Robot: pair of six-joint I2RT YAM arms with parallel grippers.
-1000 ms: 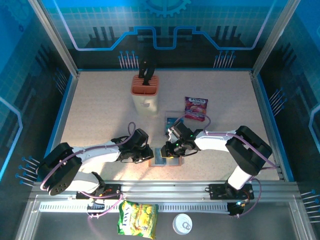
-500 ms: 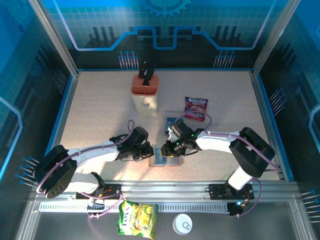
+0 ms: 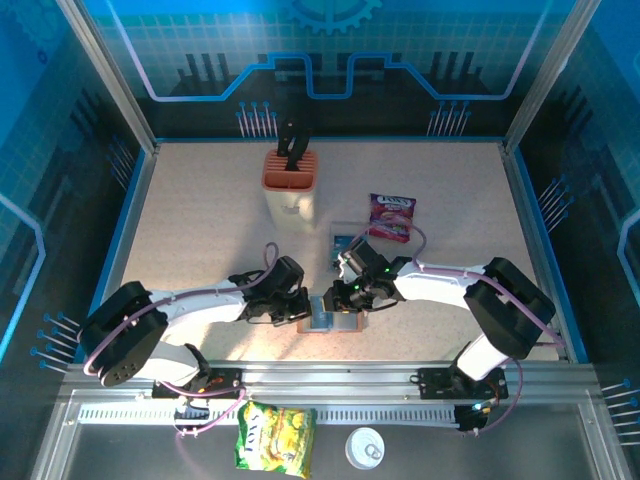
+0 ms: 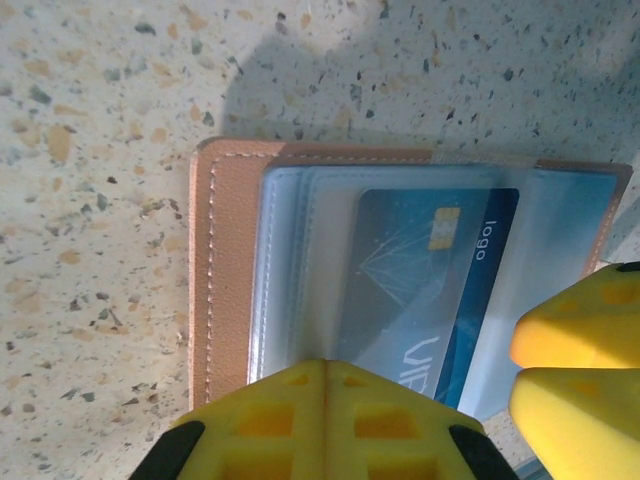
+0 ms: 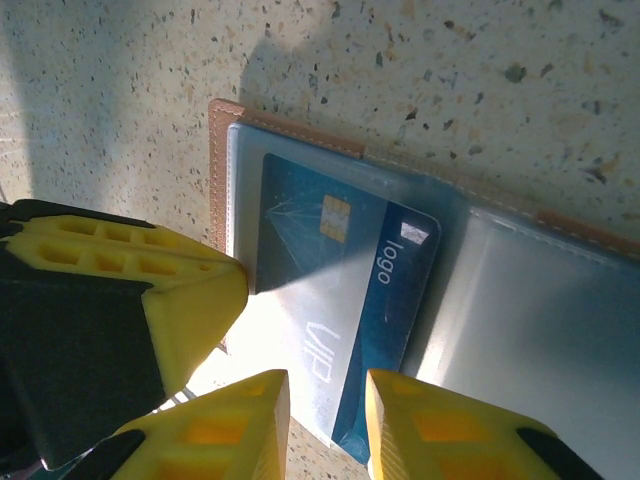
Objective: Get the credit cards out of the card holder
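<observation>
Credit card point(image 5: 335, 290): "logo", "VIP"

Card holder point(image 4: 225, 270) (brown, open) holds seemingly one blue credit card point(image 4: 420, 270).

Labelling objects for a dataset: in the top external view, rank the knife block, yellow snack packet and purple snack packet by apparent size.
1. The knife block and yellow snack packet look about alike, so they are left unranked.
2. The purple snack packet is clearly the smallest.
</observation>
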